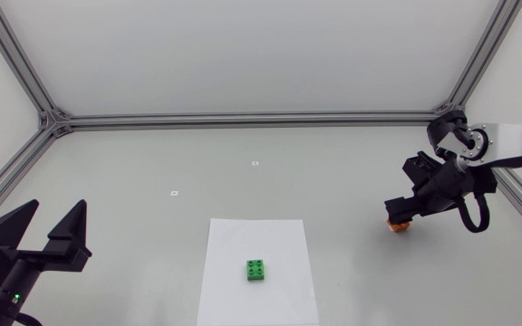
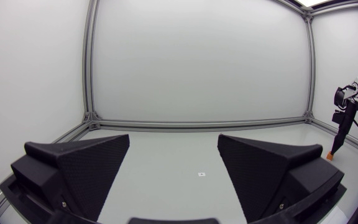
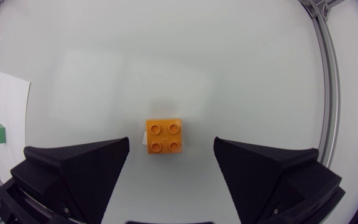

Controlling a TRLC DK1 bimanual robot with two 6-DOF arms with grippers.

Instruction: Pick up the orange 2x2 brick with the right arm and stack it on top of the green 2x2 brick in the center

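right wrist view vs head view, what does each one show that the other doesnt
Only the right wrist view: the orange brick in full, four studs up, lying untouched ahead of the open right gripper. Only the head view: the left gripper, open, and the right arm; there the orange brick is partly hidden under the right gripper. Both: the orange brick, the right gripper, and the green brick on the white sheet.
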